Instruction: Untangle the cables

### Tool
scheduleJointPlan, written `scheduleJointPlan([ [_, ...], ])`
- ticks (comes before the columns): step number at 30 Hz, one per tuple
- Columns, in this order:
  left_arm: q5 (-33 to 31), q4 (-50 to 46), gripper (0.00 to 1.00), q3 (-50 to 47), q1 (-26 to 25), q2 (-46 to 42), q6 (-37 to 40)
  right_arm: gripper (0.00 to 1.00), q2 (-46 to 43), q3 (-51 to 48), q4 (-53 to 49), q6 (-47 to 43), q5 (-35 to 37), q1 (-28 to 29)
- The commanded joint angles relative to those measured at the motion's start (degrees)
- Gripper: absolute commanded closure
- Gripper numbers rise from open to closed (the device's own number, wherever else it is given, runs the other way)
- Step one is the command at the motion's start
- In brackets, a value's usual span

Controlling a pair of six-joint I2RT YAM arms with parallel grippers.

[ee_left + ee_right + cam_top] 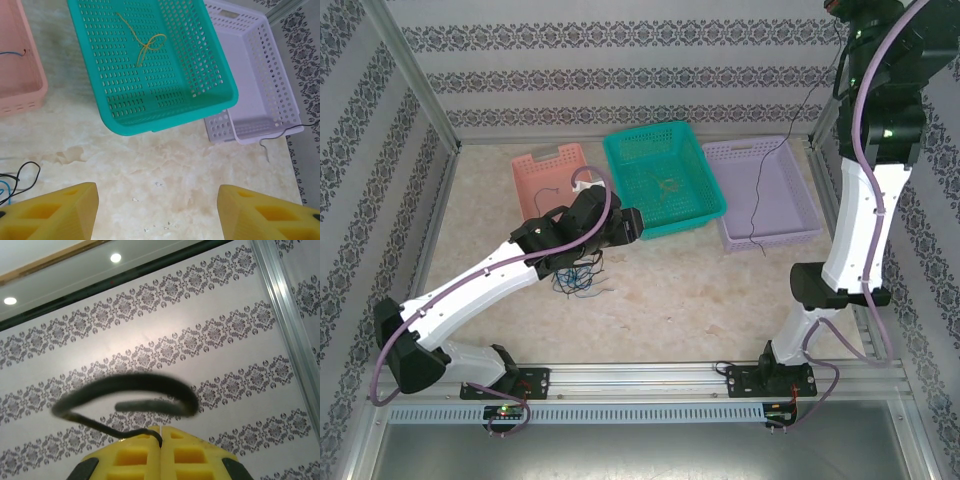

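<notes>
Cables seem to be getting sorted one at a time here, each into its own basket, to judge by how they lie. A yellowish cable [146,46] rests loosely knotted on the floor of the teal basket [165,125], and a blue cable [11,53] shows in the pink basket [20,102] to its left. The rest, a tangle [578,280] of black and blue strands, sits on the counter [165,165] on the near side of those two baskets, close under the left arm.

The right arm's fingers [135,460] are pressed together on a black cable [140,380], which curls in a loop above them against the wallpaper. That arm is lifted high at the far right, I'd guess so the strand hangs free along its length. From above it runs down as a thin line to the lavender basket [220,127], its lower end lying at the near rim.

The left arm's fingers [55,210] stand wide apart with nothing between them, well above bare counter by the teal basket's near corner, looking ready for another strand. The tangle lies just to their left. With wires this thin, tugging one could drag the whole clump along.
</notes>
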Motion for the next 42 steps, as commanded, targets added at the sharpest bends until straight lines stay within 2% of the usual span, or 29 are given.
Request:
scheduleJointPlan([
  [1, -1.81, -1.90, 0.35, -1.30, 0.62, -2.10, 0.13, 1.00, 2.64, 1.17, 10.67, 2.43, -2.65, -1.29],
  [10, -1.91, -2.01, 0.35, -2.20, 0.62, -2.07, -0.15, 1.00, 10.11, 4.41, 13.70, 9.76, -4.89, -6.51],
  [15, -1.56, -1.47, 0.35, -1.86, 0.62, -1.12, -0.05, 1.00, 12.04, 2.30, 7.54, 11.00, -10.06, -7.55],
  [18, -1.19, -0.86, 0.35, -1.91, 0.62, -0.66, -0.21, 1.00, 9.34, -7.64, 2.58, 10.29, -13.11, -7.22],
  [19, -1.04, -0.66, 0.35, -2.02, 0.62, -0.62, -0.32, 1.00, 7.19, -13.88, 2.65, 9.80, -13.75, -7.03],
  [23, -0.83, -0.39, 0.35, -2.27, 0.62, -0.61, -0.49, 1.00, -1.55, -38.92, 5.52, 8.18, -12.00, -6.17],
  [26, -0.85, -0.30, 0.35, -2.55, 0.71, -0.71, -0.49, 1.00, -4.01, -50.25, 4.24, 8.56, -9.63, -6.14],
  [29, -0.70, -0.39, 0.35, -2.56, 0.76, -0.62, -0.41, 1.00, -2.60, -55.47, 1.13, 8.50, -9.34, -6.14],
  [33, -0.84, -1.26, 0.35, -2.13, 0.88, -0.79, -0.31, 1.00, 4.44, -52.44, -9.54, 9.84, -10.61, -6.58],
  [34, -1.00, -1.56, 0.35, -2.07, 0.88, -0.92, -0.31, 0.96, 6.19, -50.92, -12.13, 10.13, -10.89, -6.67],
  [36, -1.20, -2.21, 0.36, -2.37, 1.05, -1.53, -0.54, 0.77, 9.80, -47.68, -17.65, 10.82, -11.31, -6.93],
  [38, -1.29, -2.63, 0.36, -2.94, 1.32, -2.38, -0.83, 0.63, 11.34, -46.16, -20.38, 10.73, -11.47, -7.11],
  [42, -1.72, -3.67, 0.36, -4.41, 1.93, -4.57, -1.61, 0.43, 9.40, -46.60, -20.45, 10.64, -10.39, -7.11],
])
